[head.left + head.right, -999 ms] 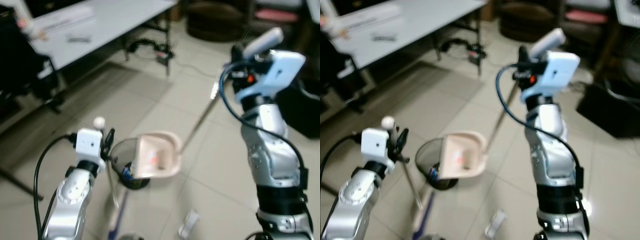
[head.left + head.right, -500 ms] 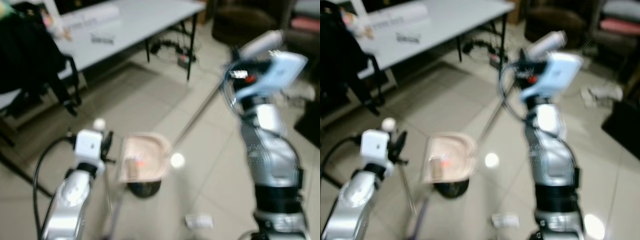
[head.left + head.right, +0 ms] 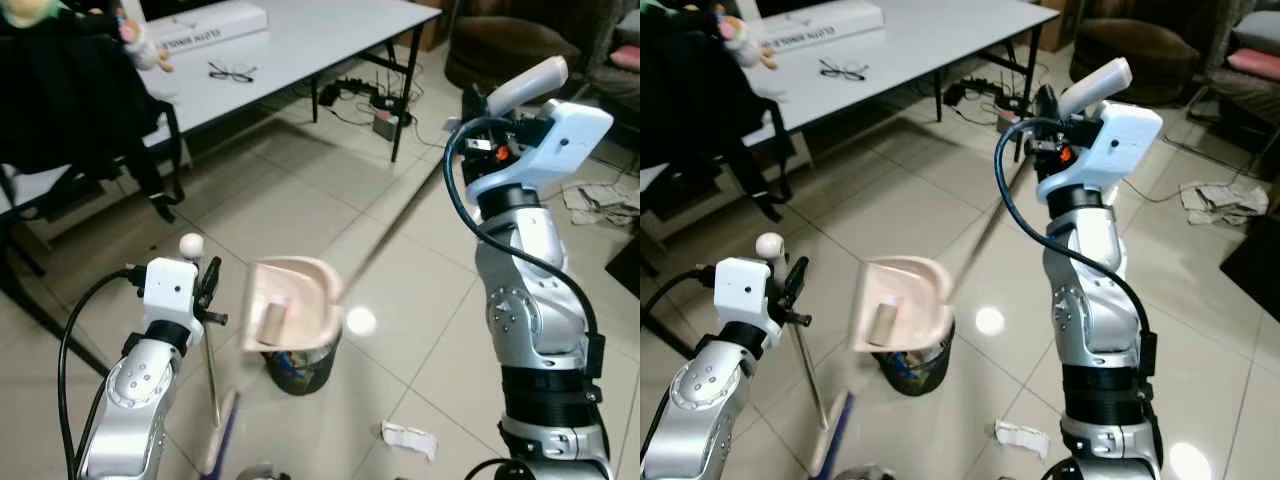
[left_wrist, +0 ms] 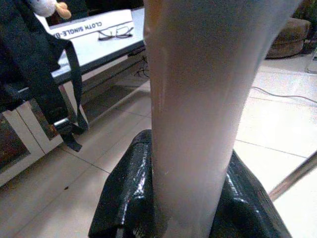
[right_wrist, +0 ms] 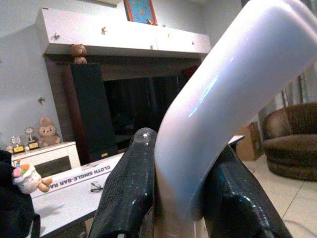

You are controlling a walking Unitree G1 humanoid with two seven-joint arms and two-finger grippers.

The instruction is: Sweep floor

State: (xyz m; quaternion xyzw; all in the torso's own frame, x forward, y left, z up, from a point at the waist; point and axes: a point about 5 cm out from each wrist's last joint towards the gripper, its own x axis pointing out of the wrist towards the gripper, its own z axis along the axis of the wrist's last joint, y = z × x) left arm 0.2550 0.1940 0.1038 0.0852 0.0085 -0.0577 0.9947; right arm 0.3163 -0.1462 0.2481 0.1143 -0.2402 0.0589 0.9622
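Dustpan: pink dustpan held tilted in the air, right over the bin; a small roll of rubbish sits inside it.
Handle: its long metal rod runs up toward 1 o'clock to the white grip.
Right pincer: the right pincer is clenched on that white grip, high at 2 o'clock.
Broom: the broom stands at 7 o'clock, beside the bin, its head down on the floor.
Left pincer: the left pincer is clamped round the broom's pale stick.
Floor: a crumpled paper lies at 5 o'clock of the bin.
Counter: white counter at 11 o'clock, glasses on it.
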